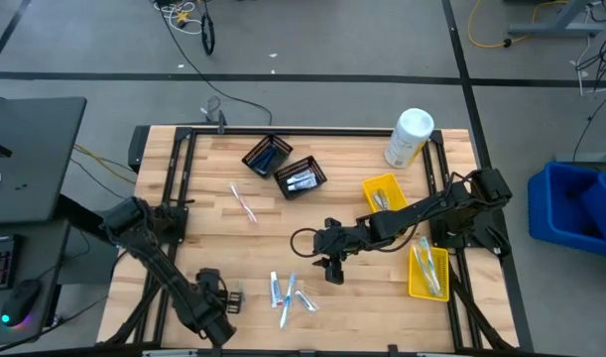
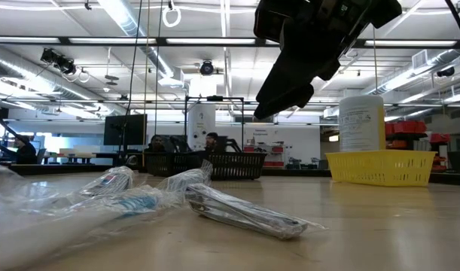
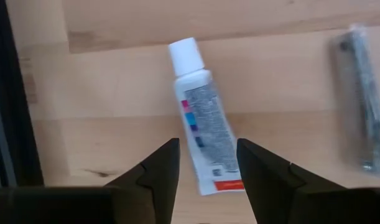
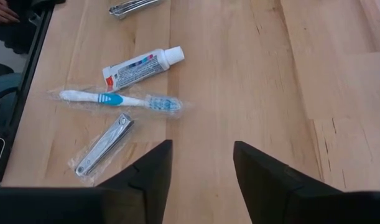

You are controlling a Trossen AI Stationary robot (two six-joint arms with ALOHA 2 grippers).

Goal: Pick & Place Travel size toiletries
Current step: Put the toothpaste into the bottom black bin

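1. Right gripper (image 1: 333,270) hangs over the middle of the table (image 1: 312,213), near its front half, fingers apart with nothing between them. In the right wrist view only bare wood shows between the two dark fingers (image 4: 149,171).
2. Left gripper (image 1: 223,297) sits low at the front left of the table, fingers spread. The left wrist view shows a white toothpaste tube (image 3: 202,121) lying flat on the wood, its crimped end between the two fingers (image 3: 160,167); whether they touch it I cannot tell.
3. Loose toiletries cluster at the front centre: the toothpaste tube (image 1: 274,290), a bagged blue-white toothbrush (image 1: 288,298) and a bagged nail clipper (image 1: 307,300) lie close together, just beside the left gripper and ahead of the right one.
4. Right wrist view, same cluster: tube (image 4: 142,67), toothbrush (image 4: 118,99) just beside it, clipper (image 4: 104,144) at a slant a little apart.
5. Low view: the clipper (image 2: 241,212) in clear wrap lies in the foreground, the wrapped toothbrush (image 2: 132,202) next to it.
6. A pink-white toothbrush (image 1: 243,202) lies alone, left of centre, well apart from the cluster.
7. Two black mesh baskets (image 1: 266,156) (image 1: 301,178) stand at the back centre, each with items inside.
8. Two yellow bins (image 1: 384,192) (image 1: 427,272) stand on the right side, both with contents; a white canister (image 1: 409,138) stands at the back right.
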